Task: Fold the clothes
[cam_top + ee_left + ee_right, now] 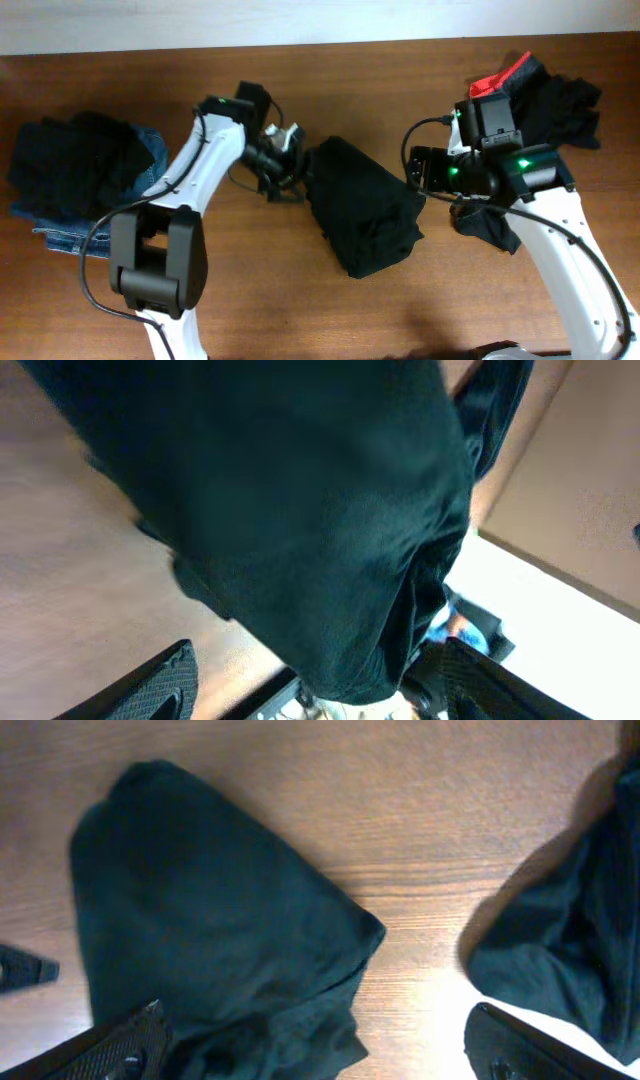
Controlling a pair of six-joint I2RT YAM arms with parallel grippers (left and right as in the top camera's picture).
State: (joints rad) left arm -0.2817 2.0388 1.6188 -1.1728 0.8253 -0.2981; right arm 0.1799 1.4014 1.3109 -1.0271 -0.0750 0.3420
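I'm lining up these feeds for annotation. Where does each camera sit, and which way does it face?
Overhead: fixed above the brown wooden table, looking straight down; both arms show, with the left hand and right hand.
Left wrist: on the left arm, facing the crumpled black fabric garment close up; its own dark fingers frame the bottom.
Right wrist: on the right arm, looking down at table and garment; its fingers sit in the lower corners.
Shared: all three show that black garment.

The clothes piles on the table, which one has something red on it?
The pile at the far right: a red edge pokes out at its top. The left pile shows blue jeans instead, and the middle garment is all black.
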